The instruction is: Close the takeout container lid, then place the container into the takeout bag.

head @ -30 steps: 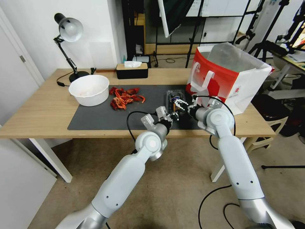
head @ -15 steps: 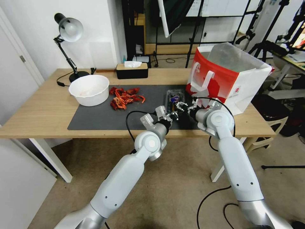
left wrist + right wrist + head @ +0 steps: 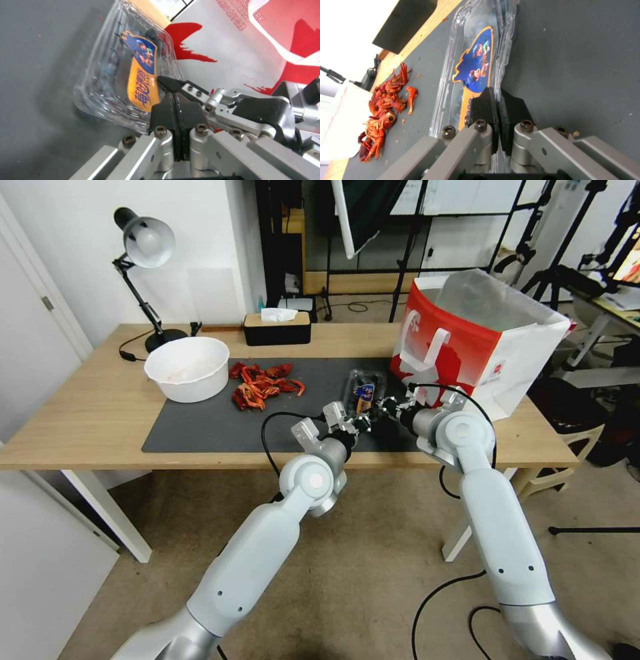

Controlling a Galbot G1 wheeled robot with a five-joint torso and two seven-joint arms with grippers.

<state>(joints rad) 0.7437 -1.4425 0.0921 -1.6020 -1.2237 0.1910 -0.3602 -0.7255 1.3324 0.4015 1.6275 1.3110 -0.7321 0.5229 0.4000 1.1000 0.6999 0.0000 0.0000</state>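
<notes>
Pinching the near rim of the takeout container [image 3: 476, 62], my right gripper [image 3: 496, 100] had its pads drawn together on the thin clear plastic edge. My left gripper [image 3: 175, 100] sat just beside it, fingers pressed flat together, tips at the lid [image 3: 133, 75] by the orange end of the label; whether any plastic lay between them I could not tell.

Change noted: over the last second the container had tipped up. It lay lower and darker on the mat a second ago; now the labelled lid faced up toward my head camera, and both grippers had barely moved. I judged the lid folded over the base, though a snapped latch could not be confirmed.

Container position: on the dark mat [image 3: 200, 427], near its right end, touching or just short of the takeout bag [image 3: 480, 340], which stood open-topped on the table [image 3: 87, 420].

Surroundings: red crawfish shells [image 3: 260, 383] lay well left, beside a white bowl [image 3: 187, 367]; black tissue box [image 3: 277, 328] and desk lamp [image 3: 143, 247] behind. Likely obstacle: the bag's tall near wall and loose white handle.
</notes>
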